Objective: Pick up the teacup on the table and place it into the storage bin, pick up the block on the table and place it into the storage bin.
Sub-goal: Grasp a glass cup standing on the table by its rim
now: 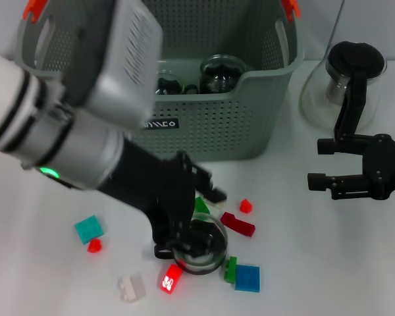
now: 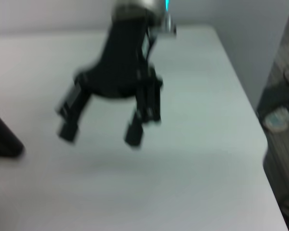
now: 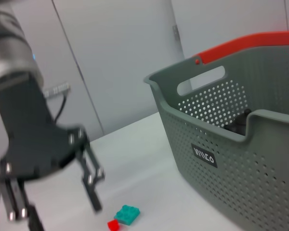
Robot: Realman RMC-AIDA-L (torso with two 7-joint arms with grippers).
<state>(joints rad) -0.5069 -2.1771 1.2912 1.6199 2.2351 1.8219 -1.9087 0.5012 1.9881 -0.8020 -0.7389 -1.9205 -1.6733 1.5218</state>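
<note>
The glass teacup (image 1: 207, 249) stands on the white table among loose blocks. My left gripper (image 1: 187, 220) is high above it with its jaws spread wide; one finger is well above the cup, the other points off to the right. The right wrist view shows the same gripper (image 3: 58, 211) open; the cup is out of that view. Blocks lie around the cup: blue (image 1: 247, 278), green (image 1: 230, 268), dark red (image 1: 237, 224), red with white marks (image 1: 172, 279). The grey-green storage bin (image 1: 250, 125) stands behind. My right gripper (image 1: 319, 163) is open and empty at the right.
A teal block (image 1: 89, 228), a small red block (image 1: 94, 245) and a white block (image 1: 130, 288) lie to the left. Dark glassware (image 1: 220, 72) is in the bin. A glass pot (image 1: 352, 72) with a black handle stands at the back right.
</note>
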